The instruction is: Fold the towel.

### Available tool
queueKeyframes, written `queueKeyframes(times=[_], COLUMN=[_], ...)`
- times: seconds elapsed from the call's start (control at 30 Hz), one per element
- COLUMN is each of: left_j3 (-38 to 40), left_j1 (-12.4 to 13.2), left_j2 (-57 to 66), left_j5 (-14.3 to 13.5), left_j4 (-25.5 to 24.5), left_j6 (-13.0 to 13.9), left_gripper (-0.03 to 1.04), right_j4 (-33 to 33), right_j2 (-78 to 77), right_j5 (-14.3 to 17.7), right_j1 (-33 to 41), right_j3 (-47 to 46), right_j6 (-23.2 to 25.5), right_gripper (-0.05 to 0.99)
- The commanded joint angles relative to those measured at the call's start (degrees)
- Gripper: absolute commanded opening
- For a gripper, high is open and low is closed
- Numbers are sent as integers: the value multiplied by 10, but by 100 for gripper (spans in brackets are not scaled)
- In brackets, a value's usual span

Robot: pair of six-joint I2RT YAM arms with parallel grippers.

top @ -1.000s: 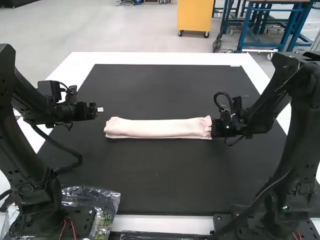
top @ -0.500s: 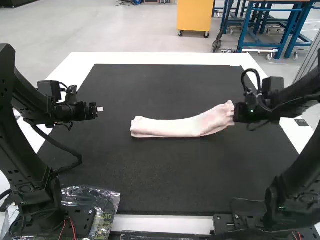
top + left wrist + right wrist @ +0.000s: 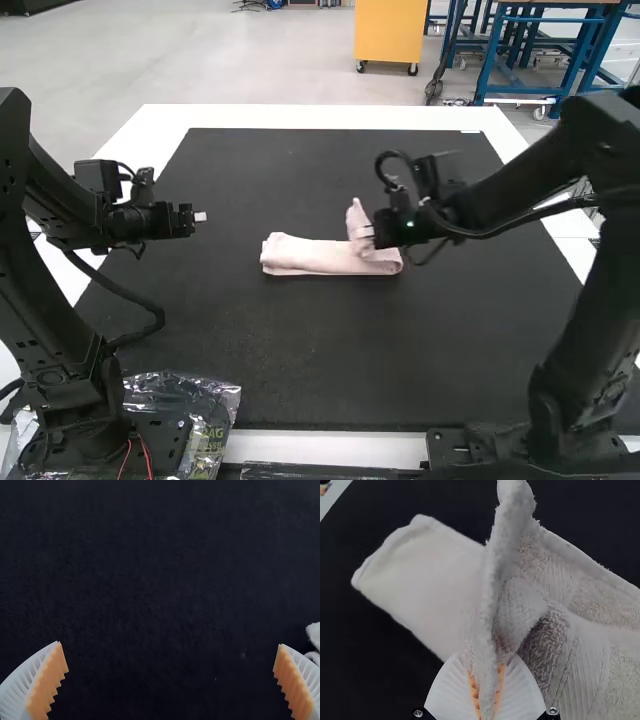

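The pale pink towel (image 3: 315,257) lies as a narrow folded strip at the middle of the mat, its end toward the right arm lifted and bent back over the strip. My right gripper (image 3: 372,236) is at that raised end; in the right wrist view the right gripper (image 3: 486,682) is shut on a raised edge of the towel (image 3: 425,580). My left gripper (image 3: 202,218) stands beyond the towel's other end, apart from it. The left wrist view has the left gripper (image 3: 171,680) wide open, with a bit of the towel (image 3: 314,635) outside one finger.
A black mat (image 3: 300,350) covers most of the white table (image 3: 330,117). A crumpled clear plastic bag (image 3: 205,400) lies by the left arm's base.
The right gripper has carried the towel's right end up and back toward the middle, so the straight strip is now shorter and bent over. The left arm has kept still.
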Motion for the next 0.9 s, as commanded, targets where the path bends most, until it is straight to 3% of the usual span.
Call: queueKeyframes(times=[0.0, 0.67, 0.8, 0.87], left_j3=[-2, -40, -40, -40], left_j1=[2, 2, 2, 4], left_j2=[-13, -13, -13, -13], left_j5=[7, 12, 12, 12], left_j4=[8, 36, 39, 39], left_j6=[12, 27, 27, 27], left_gripper=[97, 97, 97, 97], right_j4=[9, 21, 23, 26], right_j2=[25, 189, 205, 210], right_j5=[19, 24, 11, -12], right_j1=[31, 135, 146, 152], right_j3=[39, 201, 235, 254], right_j6=[27, 74, 100, 119], right_gripper=[-3, -1, 19, 36])
